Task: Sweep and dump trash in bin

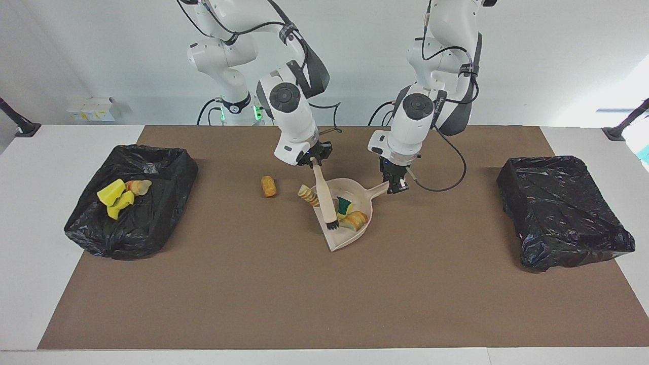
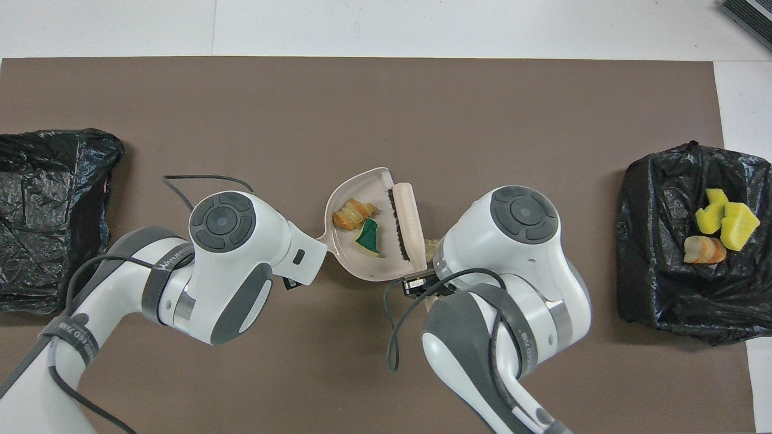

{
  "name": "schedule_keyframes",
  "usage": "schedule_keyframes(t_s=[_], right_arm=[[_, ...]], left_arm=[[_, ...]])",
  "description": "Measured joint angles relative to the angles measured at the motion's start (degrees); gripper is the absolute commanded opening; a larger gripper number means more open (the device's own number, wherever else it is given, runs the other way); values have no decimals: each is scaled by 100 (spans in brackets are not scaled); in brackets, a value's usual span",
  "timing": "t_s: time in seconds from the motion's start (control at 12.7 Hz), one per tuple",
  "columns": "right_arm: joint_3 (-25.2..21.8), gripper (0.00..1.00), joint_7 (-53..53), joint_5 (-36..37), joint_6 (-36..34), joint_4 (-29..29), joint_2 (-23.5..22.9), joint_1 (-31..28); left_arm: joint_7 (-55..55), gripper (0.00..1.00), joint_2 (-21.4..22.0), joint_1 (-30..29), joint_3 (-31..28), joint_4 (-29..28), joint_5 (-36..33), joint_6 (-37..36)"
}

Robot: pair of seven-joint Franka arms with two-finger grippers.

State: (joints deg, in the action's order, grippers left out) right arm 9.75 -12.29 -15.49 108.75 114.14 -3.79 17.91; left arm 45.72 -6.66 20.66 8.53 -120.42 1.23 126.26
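The beige dustpan (image 1: 338, 242) lies mid-mat and holds a green-backed sponge chunk (image 1: 345, 205) and a tan bread-like lump (image 1: 356, 219). My left gripper (image 1: 397, 185) is shut on the dustpan's handle. My right gripper (image 1: 314, 157) is shut on the brush (image 1: 327, 200), whose bristles are above the pan's mouth. A striped lump (image 1: 307, 195) sits just outside the mouth beside the brush. An orange lump (image 1: 268, 186) lies on the mat toward the right arm's end. In the overhead view the pan (image 2: 356, 259), brush (image 2: 407, 220), sponge (image 2: 368, 237) and lump (image 2: 354, 214) show; the orange lump is hidden.
A black-bagged bin (image 1: 137, 233) at the right arm's end holds yellow sponge chunks (image 1: 115, 196) and a bread lump (image 1: 138, 186); it also shows in the overhead view (image 2: 663, 289). A second black bin (image 1: 563, 210) stands at the left arm's end. Brown mat (image 1: 304, 304) covers the table.
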Motion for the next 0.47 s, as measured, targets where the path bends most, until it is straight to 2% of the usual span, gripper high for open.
schedule_keyframes(t_s=[0.24, 0.47], right_arm=[[-16, 0, -432, 51, -842, 31, 419, -416], [-23, 0, -1460, 200, -999, 535, 751, -657]], left_arm=[[44, 0, 2, 2, 0, -22, 0, -8], [482, 0, 62, 33, 8, -151, 0, 2]])
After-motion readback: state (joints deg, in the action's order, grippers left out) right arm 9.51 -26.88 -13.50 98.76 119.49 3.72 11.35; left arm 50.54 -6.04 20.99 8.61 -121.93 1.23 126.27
